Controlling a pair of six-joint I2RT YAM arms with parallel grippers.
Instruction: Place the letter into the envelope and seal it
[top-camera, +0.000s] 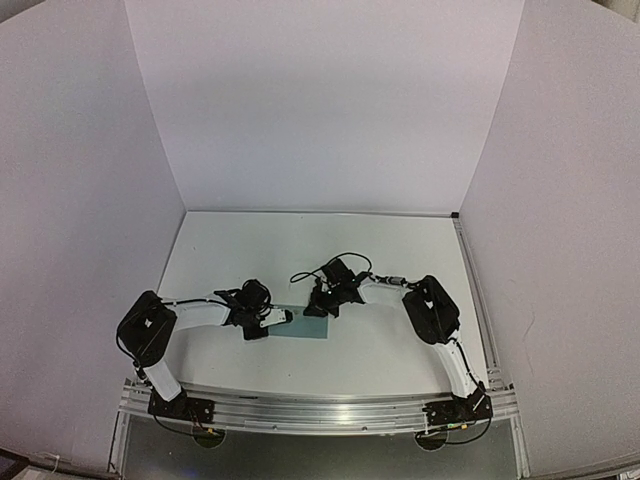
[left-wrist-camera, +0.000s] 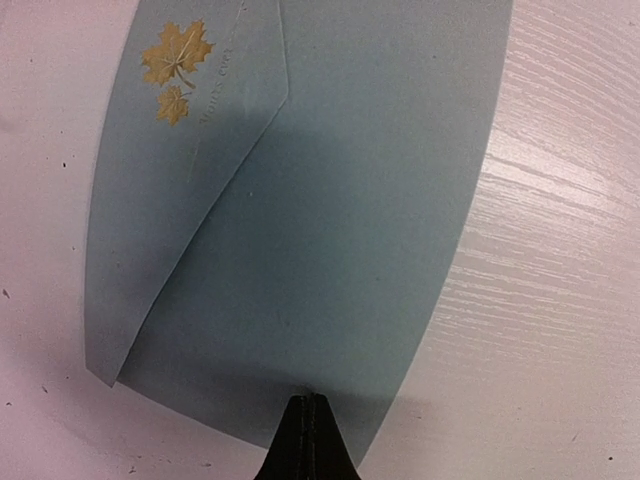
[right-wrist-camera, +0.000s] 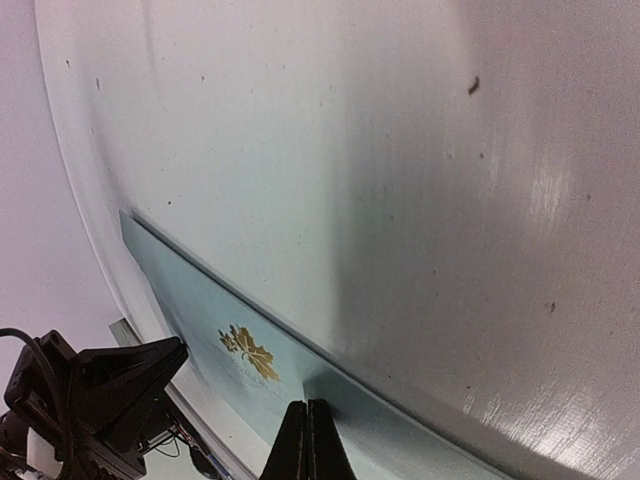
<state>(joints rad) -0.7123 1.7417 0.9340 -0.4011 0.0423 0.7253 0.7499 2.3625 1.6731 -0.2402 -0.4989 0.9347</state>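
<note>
1. The left gripper is clenched, with its fingers pressed together and nothing between them. Its tips sit at the near short edge of the envelope. I cannot tell whether they press on the paper or only meet it.
2. The envelope lies flat on the table, straight ahead of the left gripper, and its long axis runs away from those fingers towards the other arm. Its triangular flap is folded down and carries a gold maple-leaf print. The flap's fold lies along the long edge to the left of the fingers, and its tip points to their right.
3. The letter shows in no view. I judge it is probably already inside, with only the sealing left.
4. The right gripper is also clenched on nothing. Its tips are over the envelope's long edge, just beside the leaf.
5. Both arms are at the envelope. The right one is nearer the flap and so better placed to press it down.
</note>
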